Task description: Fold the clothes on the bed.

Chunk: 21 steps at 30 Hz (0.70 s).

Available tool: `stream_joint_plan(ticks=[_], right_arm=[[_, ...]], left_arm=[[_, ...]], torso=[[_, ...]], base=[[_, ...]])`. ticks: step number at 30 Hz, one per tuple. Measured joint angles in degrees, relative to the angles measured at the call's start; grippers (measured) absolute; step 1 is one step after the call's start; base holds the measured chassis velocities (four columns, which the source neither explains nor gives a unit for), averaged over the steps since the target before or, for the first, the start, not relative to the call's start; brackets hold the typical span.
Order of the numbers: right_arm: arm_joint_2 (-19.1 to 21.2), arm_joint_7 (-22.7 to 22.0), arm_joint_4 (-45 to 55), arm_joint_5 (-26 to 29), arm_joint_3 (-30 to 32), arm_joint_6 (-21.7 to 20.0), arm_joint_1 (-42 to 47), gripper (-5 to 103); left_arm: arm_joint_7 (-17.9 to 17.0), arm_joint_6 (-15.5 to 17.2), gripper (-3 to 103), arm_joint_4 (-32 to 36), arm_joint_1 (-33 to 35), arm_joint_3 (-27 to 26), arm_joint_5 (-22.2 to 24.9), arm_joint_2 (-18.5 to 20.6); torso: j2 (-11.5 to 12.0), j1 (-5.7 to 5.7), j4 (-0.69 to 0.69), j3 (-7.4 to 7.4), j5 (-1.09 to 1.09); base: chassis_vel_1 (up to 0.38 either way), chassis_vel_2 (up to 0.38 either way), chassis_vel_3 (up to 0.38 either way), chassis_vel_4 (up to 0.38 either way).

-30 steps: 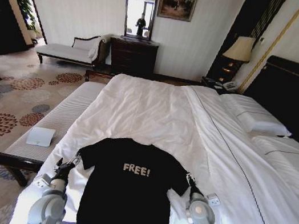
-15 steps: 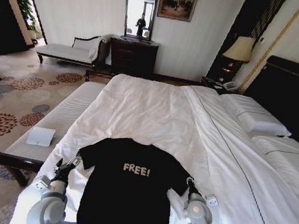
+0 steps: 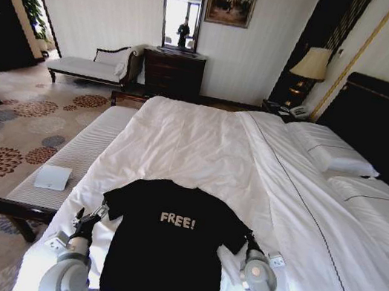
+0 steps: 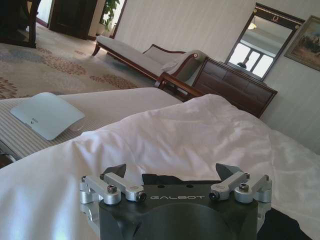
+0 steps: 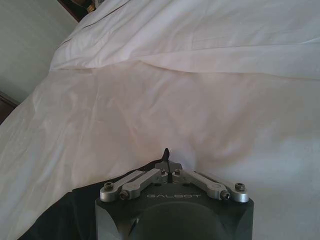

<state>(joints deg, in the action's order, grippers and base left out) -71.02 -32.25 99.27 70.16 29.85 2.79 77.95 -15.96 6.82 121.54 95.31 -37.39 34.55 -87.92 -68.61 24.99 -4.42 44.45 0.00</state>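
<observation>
The black T-shirt (image 3: 164, 242) lies flat and face up at the foot of the bed (image 3: 202, 147), "FREE!" showing, both short sleeves spread out to the sides. Just beside its left sleeve sits the left hand (image 3: 89, 219); the wrist camera shows its fingers (image 4: 116, 172) spread wide with a dark edge of the shirt between them, not yet pinched. Against the shirt's right sleeve is the right hand (image 3: 248, 239), fingers drawn together to a point at the cloth's edge; whether any fabric is actually caught there I cannot tell.

The risk I see is an uneven pick-up: if one hand has the sleeve and the other closes on nothing, the shirt would drag crooked when lifted. The white sheet directly under the shirt could also get nipped along with it, being soft and loose. Beyond the shirt, a striped bench (image 3: 75, 162) with a pale pad (image 3: 52, 177) runs alongside the bed.
</observation>
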Motion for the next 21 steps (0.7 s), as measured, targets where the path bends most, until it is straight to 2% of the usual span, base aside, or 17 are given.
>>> stream_joint_plan(ticks=[9,14,21], right_arm=[[-0.2,2.6,3.1,-0.6,-0.5,2.1,1.4,0],[-0.7,7.1,5.7,-2.6,-3.3,4.3,1.8,0],[-1.8,10.1,7.4,-4.3,-5.7,4.8,2.1,0]], left_arm=[[-0.5,0.0,100,0.0,0.0,1.4,-1.5,-0.7],[-0.7,-0.1,100,-0.3,-0.2,2.2,-2.6,-1.2],[-0.9,-0.1,100,-1.6,-1.2,3.0,-2.8,-1.0]], torso=[[0.0,0.0,0.0,0.0,0.0],[0.0,0.0,0.0,0.0,0.0],[0.0,0.0,-0.01,0.0,-0.02]], base=[[0.0,0.0,0.0,0.0],[0.0,0.0,0.0,0.0],[0.0,0.0,0.0,0.0]])
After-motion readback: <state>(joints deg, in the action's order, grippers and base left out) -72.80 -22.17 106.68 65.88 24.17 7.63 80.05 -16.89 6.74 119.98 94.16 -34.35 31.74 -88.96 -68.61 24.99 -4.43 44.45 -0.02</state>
